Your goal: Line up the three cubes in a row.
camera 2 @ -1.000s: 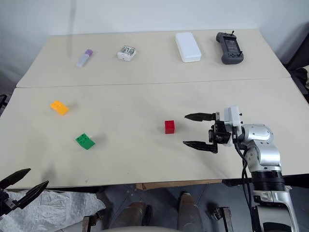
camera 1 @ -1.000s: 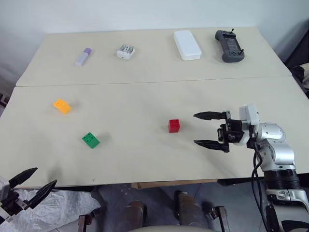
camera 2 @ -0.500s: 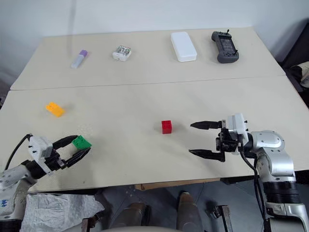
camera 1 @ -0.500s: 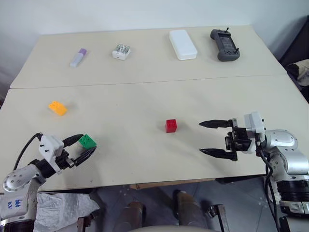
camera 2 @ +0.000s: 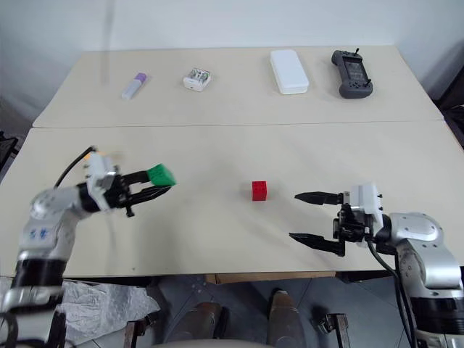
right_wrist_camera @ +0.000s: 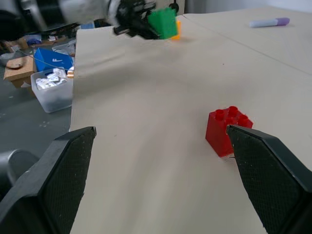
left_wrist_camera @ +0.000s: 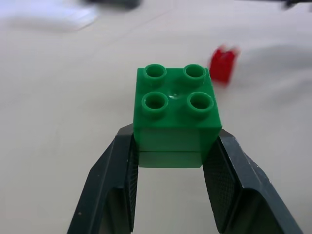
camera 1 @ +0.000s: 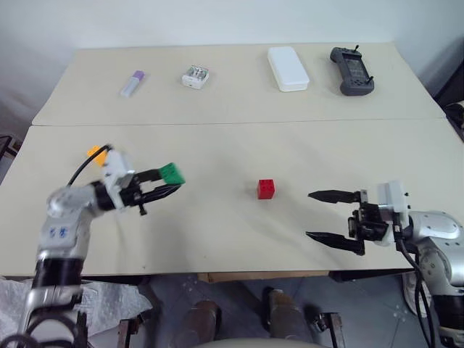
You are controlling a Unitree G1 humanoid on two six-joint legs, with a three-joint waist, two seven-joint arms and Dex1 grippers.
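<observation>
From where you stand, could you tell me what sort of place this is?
Probably a robotics lab or test room, not a home. Two plain tables are pushed together against a bare wall, with a handheld controller and a small white-grey device on the far one, and storage bins of parts stand on the floor.

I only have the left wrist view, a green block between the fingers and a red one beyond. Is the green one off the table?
Observer: Yes, the left gripper holds the green block above the table.
Operator: Where's the third block?
Observer: The orange-yellow block lies behind the left wrist.
Operator: And the other gripper?
Observer: The right gripper hangs open beside the red block, not touching it.
</observation>
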